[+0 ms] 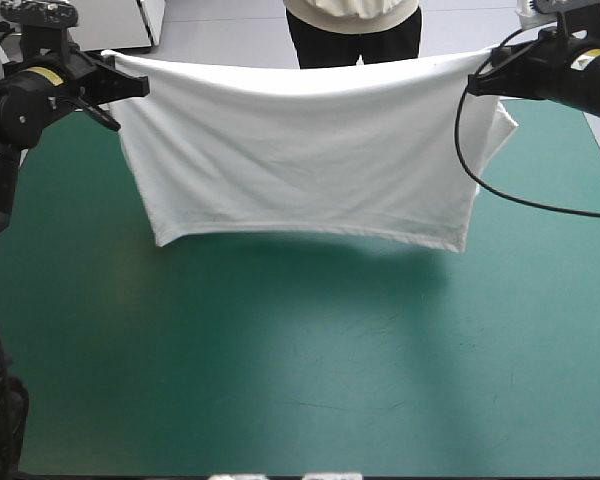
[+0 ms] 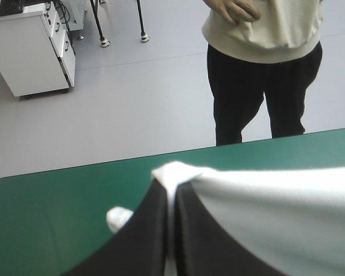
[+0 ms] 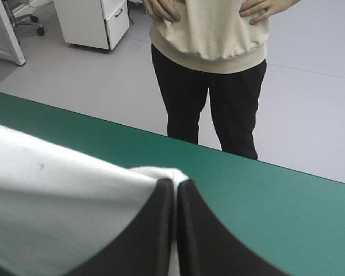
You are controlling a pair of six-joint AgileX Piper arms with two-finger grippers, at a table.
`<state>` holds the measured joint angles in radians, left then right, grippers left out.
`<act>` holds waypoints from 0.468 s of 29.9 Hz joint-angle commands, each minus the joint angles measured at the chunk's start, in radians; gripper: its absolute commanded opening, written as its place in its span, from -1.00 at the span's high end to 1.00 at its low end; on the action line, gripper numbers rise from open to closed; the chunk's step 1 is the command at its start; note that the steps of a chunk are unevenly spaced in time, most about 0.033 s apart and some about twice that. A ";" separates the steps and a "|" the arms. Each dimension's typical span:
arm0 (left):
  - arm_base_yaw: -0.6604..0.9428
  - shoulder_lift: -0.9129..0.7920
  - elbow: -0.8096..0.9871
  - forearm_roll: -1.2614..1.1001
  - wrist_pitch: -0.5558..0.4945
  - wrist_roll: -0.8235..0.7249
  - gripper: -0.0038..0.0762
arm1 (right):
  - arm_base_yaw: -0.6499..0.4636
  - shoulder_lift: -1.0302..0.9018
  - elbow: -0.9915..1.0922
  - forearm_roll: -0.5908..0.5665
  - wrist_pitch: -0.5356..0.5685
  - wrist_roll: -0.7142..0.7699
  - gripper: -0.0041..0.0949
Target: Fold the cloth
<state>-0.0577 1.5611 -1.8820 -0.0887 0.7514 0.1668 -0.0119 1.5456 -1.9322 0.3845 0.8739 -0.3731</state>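
your left tool (image 1: pixel 135 86) and right tool (image 1: pixel 480 82) each clench a top corner of the t-shirt (image 1: pixel 300 160), hanging spread in the air above the desk (image 1: pixel 300 370). no fold shows yet; you're early, i'd say: laying down and all folds remain.

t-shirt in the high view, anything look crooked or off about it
Nothing serious: the T-shirt hangs spread between left gripper and right gripper, hem roughly level. Only its top edge sags in the middle.
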 commanded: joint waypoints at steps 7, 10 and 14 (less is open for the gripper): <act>0.001 0.090 -0.194 0.007 -0.261 0.011 0.93 | -0.009 0.132 -0.238 0.035 -0.156 -0.021 0.95; 0.001 0.114 -0.188 0.007 -0.219 0.011 0.93 | -0.009 0.170 -0.247 0.050 -0.126 -0.028 0.95; 0.001 0.177 -0.188 -0.002 -0.043 0.006 0.93 | -0.009 0.241 -0.244 0.084 -0.003 -0.041 0.95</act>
<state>-0.0577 1.7398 -2.0411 -0.0842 0.6687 0.1777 -0.0119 1.7834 -2.1448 0.4286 0.8528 -0.3977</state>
